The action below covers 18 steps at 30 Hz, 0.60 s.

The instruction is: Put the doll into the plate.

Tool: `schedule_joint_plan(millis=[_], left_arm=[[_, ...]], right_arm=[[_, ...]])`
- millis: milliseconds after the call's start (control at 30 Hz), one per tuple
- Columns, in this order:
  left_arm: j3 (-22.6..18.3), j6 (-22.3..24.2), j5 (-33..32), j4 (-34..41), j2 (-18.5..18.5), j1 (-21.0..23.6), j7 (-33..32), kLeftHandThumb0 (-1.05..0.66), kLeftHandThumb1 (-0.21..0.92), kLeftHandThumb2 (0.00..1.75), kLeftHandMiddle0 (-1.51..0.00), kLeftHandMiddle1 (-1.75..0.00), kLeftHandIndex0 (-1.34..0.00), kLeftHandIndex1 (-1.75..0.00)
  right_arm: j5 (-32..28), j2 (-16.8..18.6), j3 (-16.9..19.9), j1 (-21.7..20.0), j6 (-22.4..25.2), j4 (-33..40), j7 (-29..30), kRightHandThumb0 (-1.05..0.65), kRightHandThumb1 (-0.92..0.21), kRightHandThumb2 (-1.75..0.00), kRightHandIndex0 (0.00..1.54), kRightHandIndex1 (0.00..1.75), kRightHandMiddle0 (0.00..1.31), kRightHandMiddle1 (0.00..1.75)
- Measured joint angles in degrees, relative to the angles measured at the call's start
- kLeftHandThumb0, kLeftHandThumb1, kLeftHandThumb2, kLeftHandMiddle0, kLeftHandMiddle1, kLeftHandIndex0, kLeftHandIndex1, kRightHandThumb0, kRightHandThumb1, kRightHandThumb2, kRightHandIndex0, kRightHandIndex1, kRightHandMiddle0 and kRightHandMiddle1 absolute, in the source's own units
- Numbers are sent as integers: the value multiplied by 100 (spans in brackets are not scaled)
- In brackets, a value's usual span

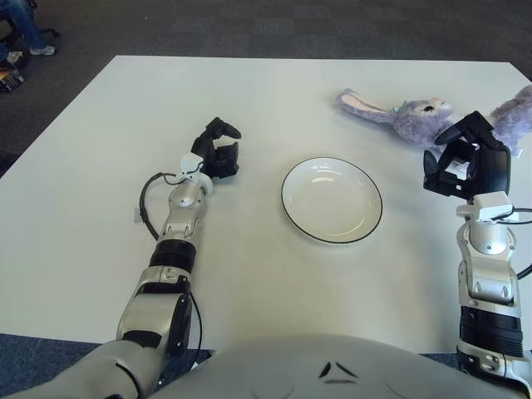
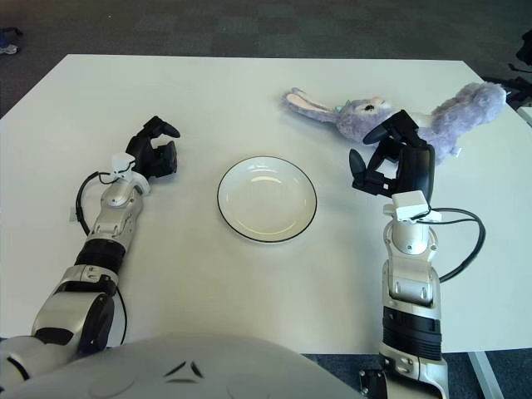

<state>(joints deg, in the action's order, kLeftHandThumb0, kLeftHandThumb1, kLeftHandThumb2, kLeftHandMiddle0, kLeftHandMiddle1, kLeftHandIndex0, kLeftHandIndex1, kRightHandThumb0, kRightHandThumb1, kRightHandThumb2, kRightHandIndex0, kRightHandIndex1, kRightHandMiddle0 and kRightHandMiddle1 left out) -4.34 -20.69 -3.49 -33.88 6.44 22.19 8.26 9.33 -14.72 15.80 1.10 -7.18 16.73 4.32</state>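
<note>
Right eye view: purple rabbit doll (image 2: 391,116) lies at 1 o'clock from the white plate (image 2: 267,199), long axis left-right. Right hand (image 2: 391,162), fingers curled and empty, sits just at its 6 o'clock, nearer. Left hand (image 2: 154,154) shows at plate's 9 o'clock, fingers curled, empty.

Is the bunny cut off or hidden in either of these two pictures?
In the left eye view the doll runs off the right edge and the right robot hand covers its middle. In the right eye view the whole doll shows, feet included, with the hand across its belly. The left robot hand is left of the plate.
</note>
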Motion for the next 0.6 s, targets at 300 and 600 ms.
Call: schedule_joint_plan(millis=[300,600], left_arm=[[6,7,24,-3,-5,6,-21,-43,49,110,-120,-175,-48,-175],[11,9,49,-9,-18,9,-23,-42,50,109,-119,-175,-47,-175]], right_arm=[[-146,4,19,67,863,1019,-280,-44,-45,-114,95,175,50,175],[343,41,58,113,1080,1356,34,-44,-44,-115,87,175,51,175]])
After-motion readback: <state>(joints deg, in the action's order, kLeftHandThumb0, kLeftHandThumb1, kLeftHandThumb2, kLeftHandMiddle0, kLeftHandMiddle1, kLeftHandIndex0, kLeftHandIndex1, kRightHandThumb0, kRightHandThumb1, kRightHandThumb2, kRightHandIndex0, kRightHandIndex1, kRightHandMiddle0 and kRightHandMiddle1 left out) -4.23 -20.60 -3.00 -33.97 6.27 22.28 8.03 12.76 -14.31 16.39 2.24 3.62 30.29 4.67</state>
